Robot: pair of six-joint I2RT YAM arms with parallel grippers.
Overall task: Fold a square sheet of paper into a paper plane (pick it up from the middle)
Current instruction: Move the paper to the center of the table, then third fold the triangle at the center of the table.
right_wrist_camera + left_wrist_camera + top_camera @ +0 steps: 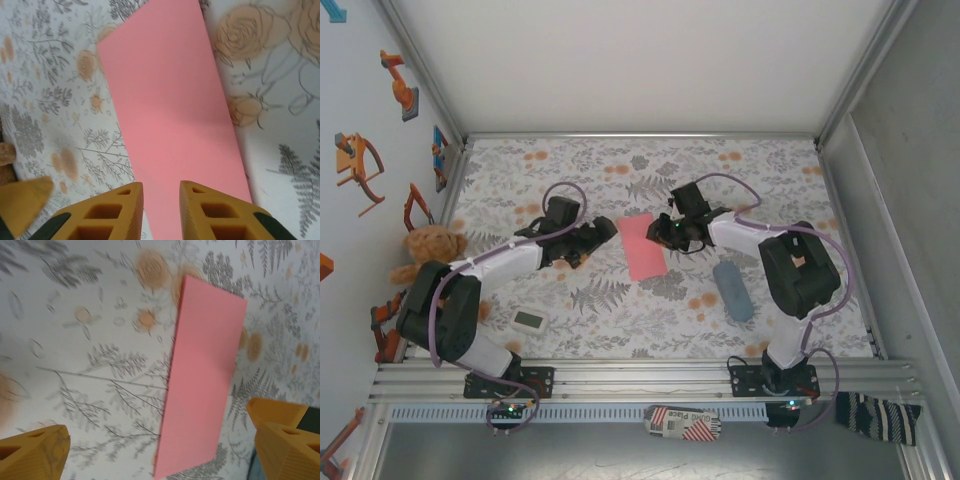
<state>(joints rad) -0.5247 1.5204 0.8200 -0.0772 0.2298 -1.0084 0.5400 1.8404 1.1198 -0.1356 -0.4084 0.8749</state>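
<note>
- The paper [642, 247] lies flat on the table [620, 320] about midway between the two arms. It shows as a pink oblong rather than a square.
- It may already be folded in half. The left wrist view is blurred, so I cannot tell whether it is one layer or two.
- The left claw [157, 450] has its fingers wide apart and holds nothing. It sits just beside the paper's left edge, aimed towards its far half.
- The right claw [161, 200] has its fingers narrowly apart, with a slim gap through which pink shows. It stands over the paper's right edge and nothing is clamped in it.
- I judge that the paper has not been picked up; no corner or edge is raised.
- Risk: the fingers could pinch down on a sheet lying flat and find no edge to catch. They would then skid the sheet over the cloth or buckle it, leaving a stray crease.
- Risk: if there are two layers, the right claw may catch only the top one and peel the fold open.
- Risk: with the left claw gripping nothing, a pull from the right would drag the sheet askew. Later folds would then be off the centre line.
- Risk: the pouch [732, 290] lies near the right arm, apart from the paper. A low sweep of that arm could knock it.
</note>
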